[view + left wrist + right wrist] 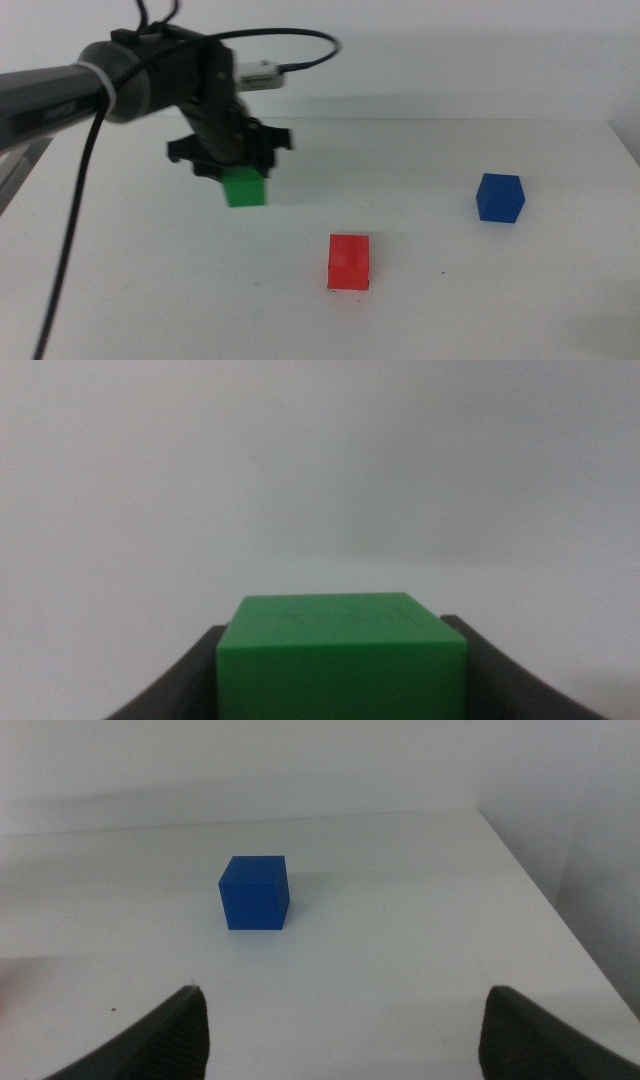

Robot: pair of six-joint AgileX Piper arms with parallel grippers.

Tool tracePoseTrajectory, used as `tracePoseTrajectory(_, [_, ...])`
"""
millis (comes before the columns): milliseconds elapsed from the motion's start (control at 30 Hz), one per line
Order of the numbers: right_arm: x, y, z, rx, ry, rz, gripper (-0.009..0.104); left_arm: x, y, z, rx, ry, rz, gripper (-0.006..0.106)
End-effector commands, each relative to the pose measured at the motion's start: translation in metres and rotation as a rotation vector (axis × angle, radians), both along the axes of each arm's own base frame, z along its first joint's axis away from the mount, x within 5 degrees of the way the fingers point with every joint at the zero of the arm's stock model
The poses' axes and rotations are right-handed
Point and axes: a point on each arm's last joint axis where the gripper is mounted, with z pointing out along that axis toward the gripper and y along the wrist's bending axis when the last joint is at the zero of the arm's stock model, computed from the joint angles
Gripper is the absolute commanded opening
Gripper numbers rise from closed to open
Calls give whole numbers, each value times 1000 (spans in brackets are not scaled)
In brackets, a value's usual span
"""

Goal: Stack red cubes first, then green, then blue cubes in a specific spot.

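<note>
Middle view | left claw (243,172) pinching green cube (245,187), level, airborne | right claw (340,1030) spread

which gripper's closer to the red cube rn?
Left, by what shows. The left gripper holds the green cube above the table, just up-left of the red cube. The right gripper is outside the middle view, open, facing the blue cube.
</note>
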Motion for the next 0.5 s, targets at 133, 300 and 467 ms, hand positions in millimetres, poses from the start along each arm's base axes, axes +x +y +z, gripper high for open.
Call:
tracePoseTrajectory(133, [0,0,0,-7,-13,-6,88,-86,-78,45,40,-122,25,16])
tracePoseTrajectory(300, [0,0,0,-7,-13,-6,88,-102,-115,38,1,-67,-12,17])
tracePoseTrajectory(467, [0,0,0,-7,-13,-6,88,-95,-128,20,-50,-65,-45,17])
